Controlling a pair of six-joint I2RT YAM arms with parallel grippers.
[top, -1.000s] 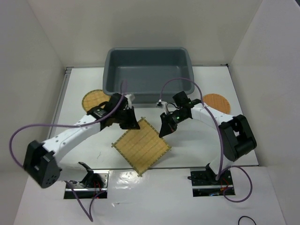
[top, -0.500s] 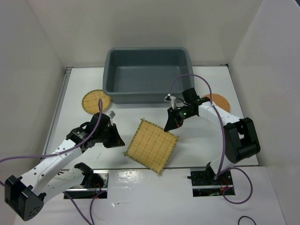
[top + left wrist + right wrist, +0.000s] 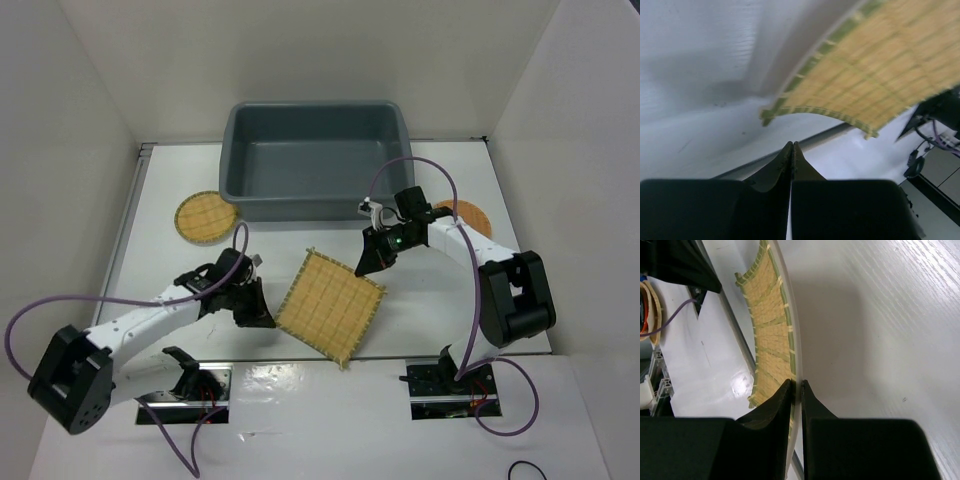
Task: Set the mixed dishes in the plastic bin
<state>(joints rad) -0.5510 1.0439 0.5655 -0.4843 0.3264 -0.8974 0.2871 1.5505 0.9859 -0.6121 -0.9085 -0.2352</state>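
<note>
The right gripper (image 3: 368, 262) (image 3: 796, 387) is clamped on the far right edge of the square bamboo mat (image 3: 330, 305) (image 3: 880, 75) (image 3: 770, 315). In the right wrist view the thin edge sits pinched between the two fingers. From there the mat stretches away toward the near left. It bows and casts a shadow on the white table (image 3: 440, 300), so it seems partly lifted, though I cannot tell whether its near corner touches down.

The left gripper (image 3: 258, 315) (image 3: 791, 147) sits just beside the mat's left corner with its jaws pressed together on nothing. The corner lies ahead of the fingertips and apart from them.

The grey bin (image 3: 300, 205) stands beyond the mat, far and slightly left of the right gripper, and that arm is the nearer one to it. The bin's near wall lies between the jaws and its floor, so I judge the mat must rise above the rim, trailing corner included, before going in.

A yellow woven disc (image 3: 205, 217) lies to the left of the bin. An orange disc (image 3: 468, 215) lies to its right, partly hidden behind the right arm. Both are well clear of the path.
</note>
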